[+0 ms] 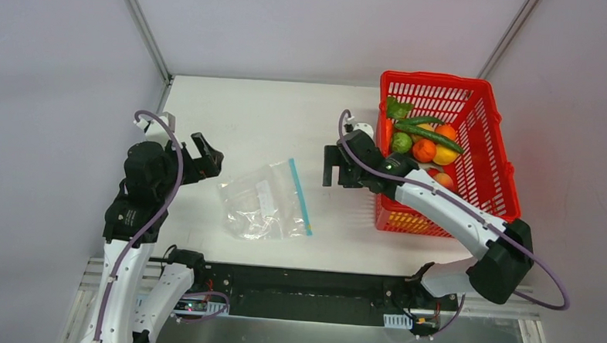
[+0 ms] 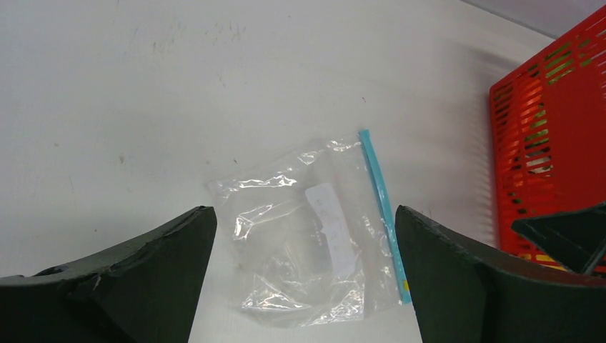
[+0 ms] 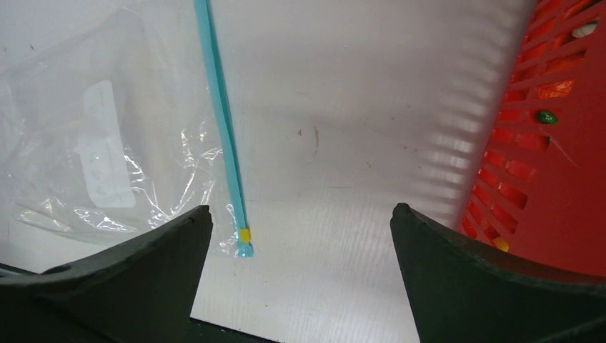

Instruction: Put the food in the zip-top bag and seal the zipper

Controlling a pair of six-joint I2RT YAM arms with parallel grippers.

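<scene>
Both arms' jaws gape wide, empty. The clear crinkly zip-top bag (image 1: 260, 200) lies empty left of the red plastic mesh basket (image 1: 436, 78), which holds the toy fruits and vegetables (image 1: 423, 150). So I'm at the start, and next I judge I must hold its teal-blue zipper strip (image 1: 300, 194) open.

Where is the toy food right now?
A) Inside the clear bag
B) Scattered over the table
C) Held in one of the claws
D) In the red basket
D: the toy food is piled in the red basket, the clear bag looks empty, and the left claw and right claw are open and hold nothing.
</scene>
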